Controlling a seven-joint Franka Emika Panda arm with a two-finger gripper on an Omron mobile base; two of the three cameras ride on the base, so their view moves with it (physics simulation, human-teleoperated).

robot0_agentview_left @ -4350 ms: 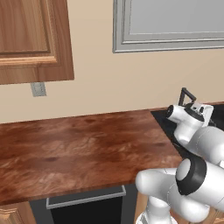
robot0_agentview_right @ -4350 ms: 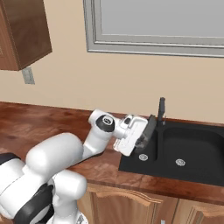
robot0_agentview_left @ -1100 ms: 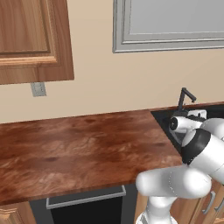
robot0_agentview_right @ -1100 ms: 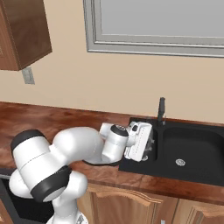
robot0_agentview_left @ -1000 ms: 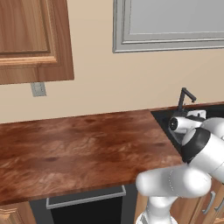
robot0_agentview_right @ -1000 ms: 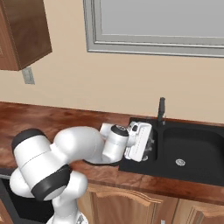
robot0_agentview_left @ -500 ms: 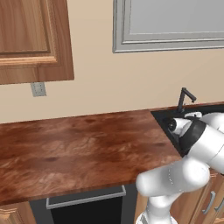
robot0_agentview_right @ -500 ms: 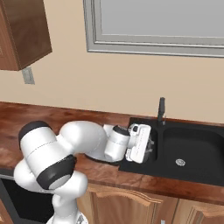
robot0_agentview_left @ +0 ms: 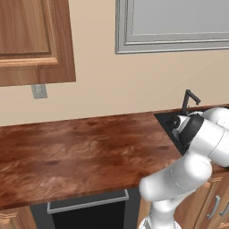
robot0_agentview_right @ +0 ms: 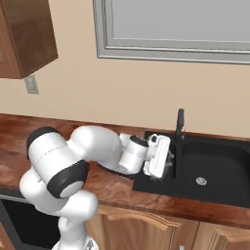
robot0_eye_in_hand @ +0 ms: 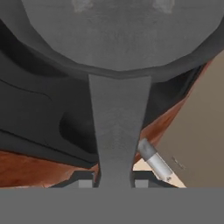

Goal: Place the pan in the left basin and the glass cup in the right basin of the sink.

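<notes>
Left base view: the arm reached from the lower right toward the sink (robot0_agentview_left: 166, 120) at the right end of the wooden counter (robot0_agentview_left: 76, 152); the faucet (robot0_agentview_left: 188, 100) stood at the sink's far edge, and the arm's body hid the hand. Right base view: the gripper (robot0_agentview_right: 168, 161) hung over the left basin (robot0_agentview_right: 158, 183), the narrow bowl at the sink's left end, while the right basin (robot0_agentview_right: 215, 173) with its silver drain (robot0_agentview_right: 201, 181) lay just beside it. A dark shape at the hand could not be made out clearly here. Hand view: the pan (robot0_eye_in_hand: 122, 39) filled the top, its handle (robot0_eye_in_hand: 117, 131) running down between the two finger tips, which sat closed against it on both sides. Black basin wall showed beneath the pan; whether the pan touched the basin floor could not be told.
</notes>
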